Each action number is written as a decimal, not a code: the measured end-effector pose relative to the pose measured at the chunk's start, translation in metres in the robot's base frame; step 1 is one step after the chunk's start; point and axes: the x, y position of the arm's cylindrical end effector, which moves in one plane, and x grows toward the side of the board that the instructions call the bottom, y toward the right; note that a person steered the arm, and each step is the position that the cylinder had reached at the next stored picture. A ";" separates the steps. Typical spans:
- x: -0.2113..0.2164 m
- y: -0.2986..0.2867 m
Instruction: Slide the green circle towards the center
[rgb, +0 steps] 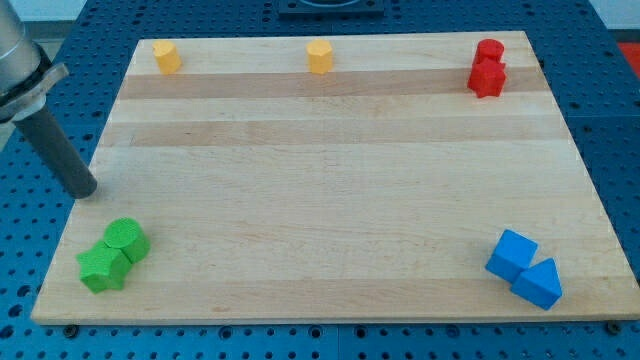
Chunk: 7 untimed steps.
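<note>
Green circle (126, 238), likely light and stiff, sits by the board's bottom-left corner touching the green star block (103, 268); my tip (84, 192), holding nothing, should push its left-bottom side.

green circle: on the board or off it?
On. The green circle sits at the wooden board's lower-left corner in the view, touching another green block. My tip is at the board's left edge, above them.

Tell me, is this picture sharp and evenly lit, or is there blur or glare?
Camera view: even, soft light, only faint shadows under the blocks; the green round block and the pale wooden board look sharp; my tip, at the board's left edge above the green pair, is slightly soft; no strong glare.
</note>
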 end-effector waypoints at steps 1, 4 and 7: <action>0.013 0.000; 0.084 0.007; 0.078 0.090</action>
